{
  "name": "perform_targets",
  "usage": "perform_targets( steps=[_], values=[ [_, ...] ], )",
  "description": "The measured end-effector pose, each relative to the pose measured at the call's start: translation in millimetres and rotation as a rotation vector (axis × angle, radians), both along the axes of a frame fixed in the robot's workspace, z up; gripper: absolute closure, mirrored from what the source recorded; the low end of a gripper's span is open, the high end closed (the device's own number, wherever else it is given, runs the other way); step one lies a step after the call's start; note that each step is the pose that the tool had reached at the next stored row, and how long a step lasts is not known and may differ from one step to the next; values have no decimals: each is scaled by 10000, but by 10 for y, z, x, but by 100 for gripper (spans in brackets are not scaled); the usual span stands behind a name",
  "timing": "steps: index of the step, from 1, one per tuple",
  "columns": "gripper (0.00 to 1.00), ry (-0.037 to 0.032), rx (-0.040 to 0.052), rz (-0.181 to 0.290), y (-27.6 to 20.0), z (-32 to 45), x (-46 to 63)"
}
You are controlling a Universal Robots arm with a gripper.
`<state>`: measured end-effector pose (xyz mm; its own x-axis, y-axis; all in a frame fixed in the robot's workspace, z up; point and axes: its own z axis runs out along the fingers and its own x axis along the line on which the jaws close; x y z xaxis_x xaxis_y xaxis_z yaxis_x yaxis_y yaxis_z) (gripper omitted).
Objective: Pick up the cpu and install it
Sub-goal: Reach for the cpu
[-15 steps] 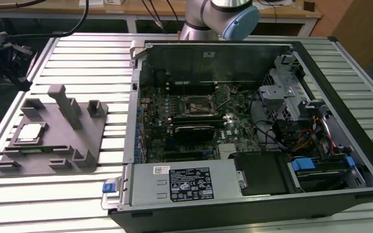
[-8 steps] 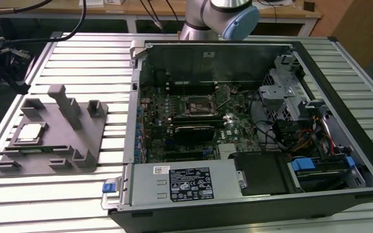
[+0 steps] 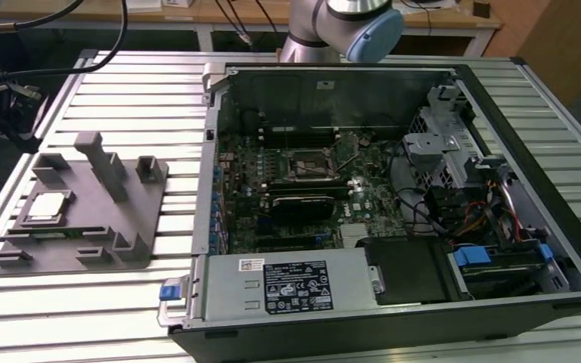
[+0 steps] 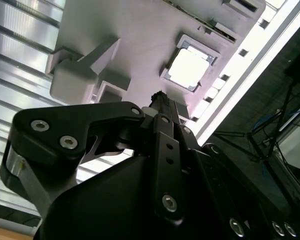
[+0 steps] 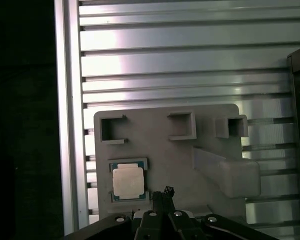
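On the slatted surface (image 3: 119, 83), the open computer case (image 3: 532, 151) lay with the grey fixture tray (image 3: 139, 219) at its nine o'clock. A tray pocket seated the cpu (image 3: 46, 206) flat, ready for lifting. My pincer (image 5: 167, 191) hung over the tray near it; it was shut, with nothing in it.

**Soft light outside, blown-out glare on the wrist cams**

Exterior view is bright and soft, barely any hard shadows; the computer case (image 3: 371, 94) is dimmer inside. In the second wrist view the cpu (image 4: 188, 68) glares near white, the worktop (image 4: 260, 55) edge washes out, and the claw (image 4: 160, 100) is a dark mass. First wrist view catches bright bands across the slats.
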<state>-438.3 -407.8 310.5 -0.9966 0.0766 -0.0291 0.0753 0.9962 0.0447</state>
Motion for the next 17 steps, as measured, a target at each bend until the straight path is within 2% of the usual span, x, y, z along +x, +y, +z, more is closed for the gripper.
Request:
perform_targets(
  steps=[17],
  values=[
    [89, -1, 0, 1, -107, -109, -128]
  ],
)
